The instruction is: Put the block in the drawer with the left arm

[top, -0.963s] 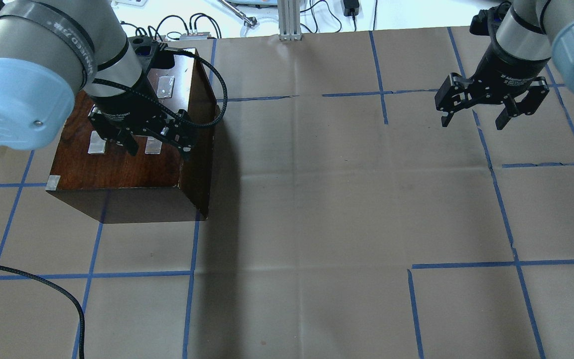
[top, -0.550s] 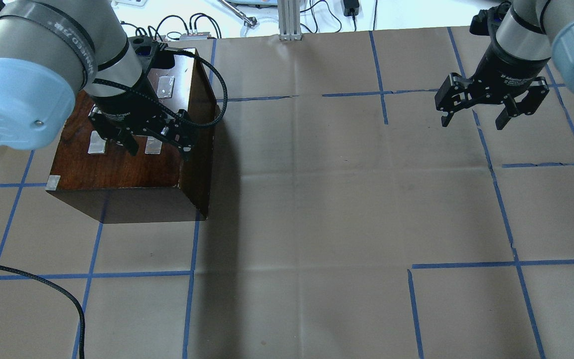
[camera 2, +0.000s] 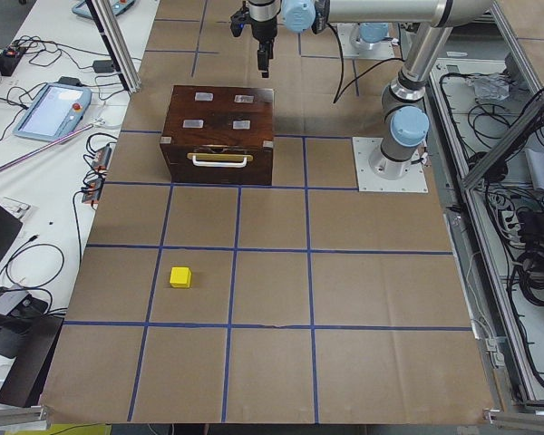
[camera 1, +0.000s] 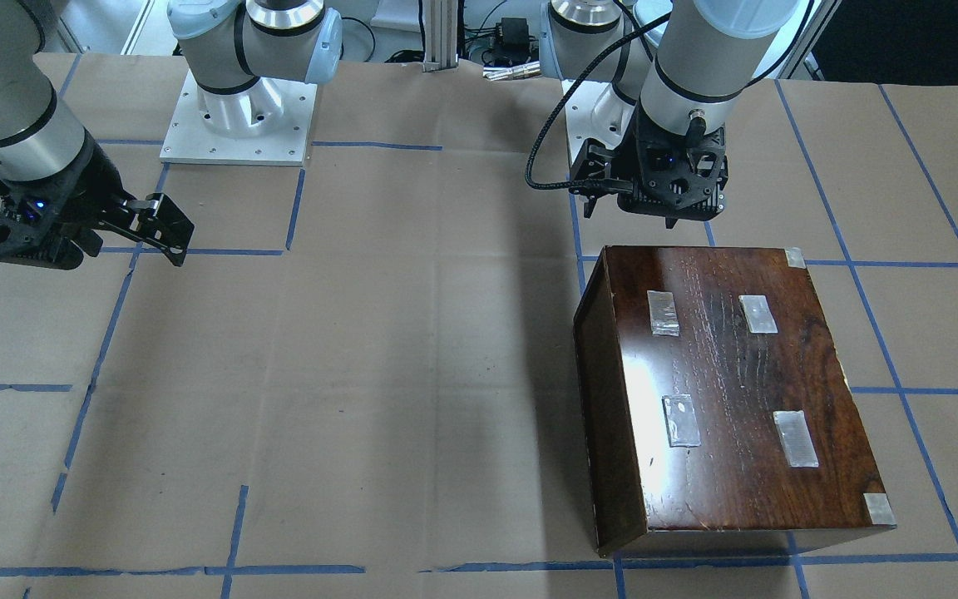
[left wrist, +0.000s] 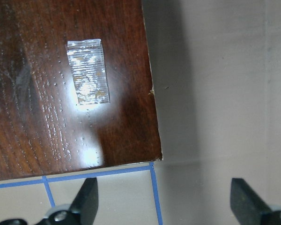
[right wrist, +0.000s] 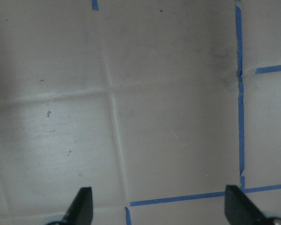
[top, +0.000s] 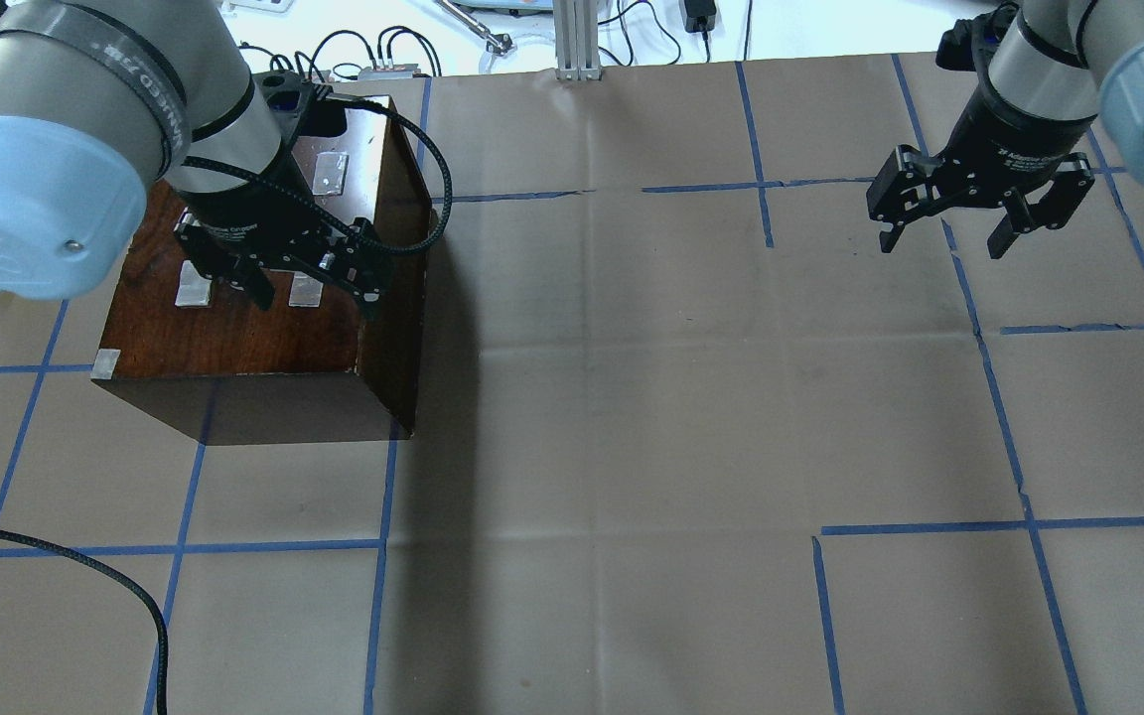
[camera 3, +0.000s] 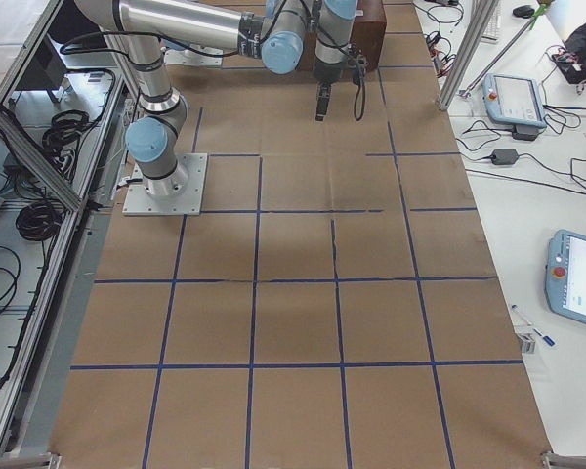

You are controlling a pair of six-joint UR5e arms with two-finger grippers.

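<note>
the block (camera 2: 180,276) lies on the surface (top: 632,397) at the robot's far left end, inside a square marked out with blue tape lines (top: 183,547), well apart from the left fingers (left wrist: 86,197) and with the whole wooden box (camera 1: 737,399) between it and them. in the front-facing view only a yellow sliver of it shows at the picture's edge, and the overhead view does not take it in at all. it sits out in front of the drawer (camera 2: 220,163), which is pushed flush into the box's face, its pale pull turned toward the block. the left gripper (top: 317,298) hangs over the box top near the corner on the robot's side and toward the middle of the surface. its fingers are spread wide and hold nothing. in the wrist view the box's corner and a shiny tape patch (left wrist: 88,72) lie ahead of the two tips, one tip over the taped line beside the box, the other over bare brown paper. whether the tips are level with the box top or above it i cannot tell. a thick black cable (top: 438,189) loops from this gripper across the box's edge. the right gripper (top: 941,243) hangs over the far right of the surface, well away from the box and the block, its fingers also spread and empty, with only paper and blue tape under them.
</note>
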